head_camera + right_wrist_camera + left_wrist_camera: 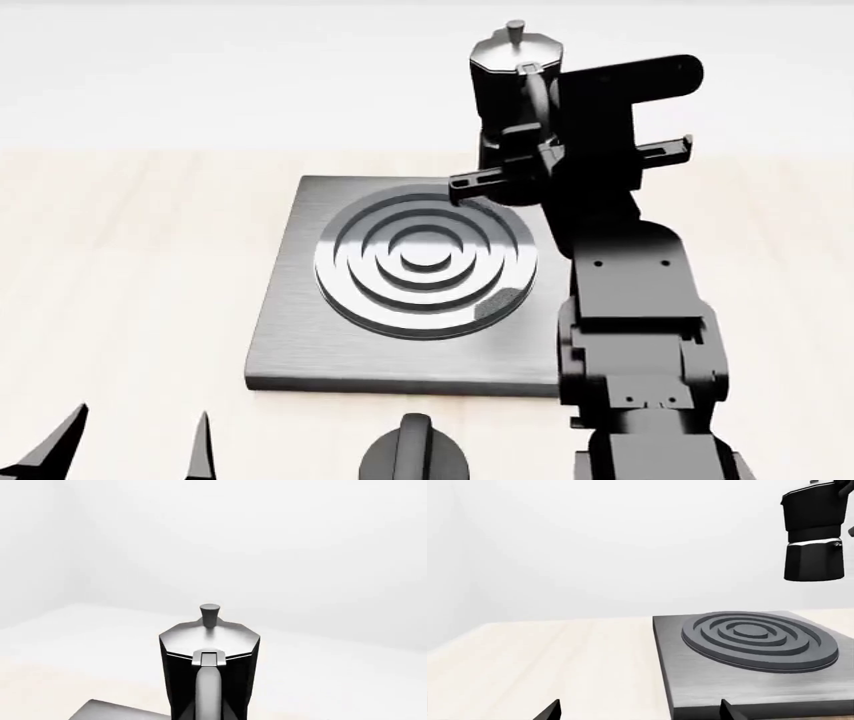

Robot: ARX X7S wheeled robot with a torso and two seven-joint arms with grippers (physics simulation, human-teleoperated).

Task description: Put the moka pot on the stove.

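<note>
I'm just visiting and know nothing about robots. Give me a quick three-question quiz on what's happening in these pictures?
1. True or false: the moka pot is resting on the stove.
2. Multiple choice: which arm carries the pot? A) left B) right C) neither
3. Fill in: the raised rings on the stove are shaped like ____.

Key
1. False. The left wrist view shows the pot in the air, clear of the slab.
2. B. The right gripper holds it by the handle side, while the left gripper sits low near the stove's front, away from the pot.
3. Circles, one inside another.
</note>
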